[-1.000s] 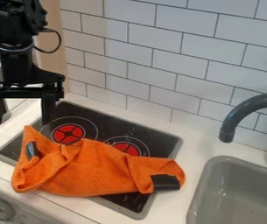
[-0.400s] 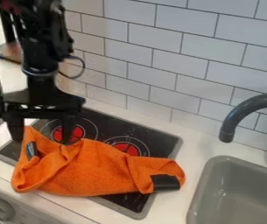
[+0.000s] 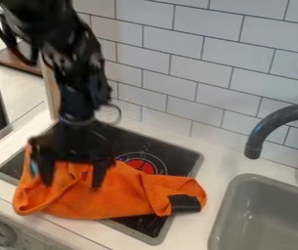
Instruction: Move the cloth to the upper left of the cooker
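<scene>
Camera view: end effector (image 3: 72, 183) tips-down over left of orange cloth (image 3: 121, 197), fingers wide apart, grip empty.

Black, knobbly arm (image 3: 79, 80) with dark cable (image 3: 0, 34) (quite loopy, that).

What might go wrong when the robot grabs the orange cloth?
The gripper is open over the left part of the cloth, so it might pinch just one fold and the rest could drag. The cloth also hangs past the front edge of the cooker, so it may end up bunched instead of moved whole.
</scene>
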Action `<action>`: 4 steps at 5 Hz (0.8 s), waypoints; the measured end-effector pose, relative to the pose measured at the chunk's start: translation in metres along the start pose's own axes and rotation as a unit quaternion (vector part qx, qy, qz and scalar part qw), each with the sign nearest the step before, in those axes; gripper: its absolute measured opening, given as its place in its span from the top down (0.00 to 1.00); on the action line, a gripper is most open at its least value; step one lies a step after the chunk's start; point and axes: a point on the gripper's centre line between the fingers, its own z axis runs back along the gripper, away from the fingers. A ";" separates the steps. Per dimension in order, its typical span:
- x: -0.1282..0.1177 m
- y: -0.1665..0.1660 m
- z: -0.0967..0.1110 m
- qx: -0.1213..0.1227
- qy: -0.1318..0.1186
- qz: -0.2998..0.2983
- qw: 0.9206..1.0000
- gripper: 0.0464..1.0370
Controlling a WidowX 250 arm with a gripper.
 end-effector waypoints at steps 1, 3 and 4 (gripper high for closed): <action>0.000 -0.013 -0.022 -0.027 0.005 -0.038 0.999 0.04; 0.005 -0.019 -0.033 -0.051 -0.008 -0.049 0.997 0.04; 0.009 -0.014 -0.033 -0.044 -0.014 -0.022 0.999 0.04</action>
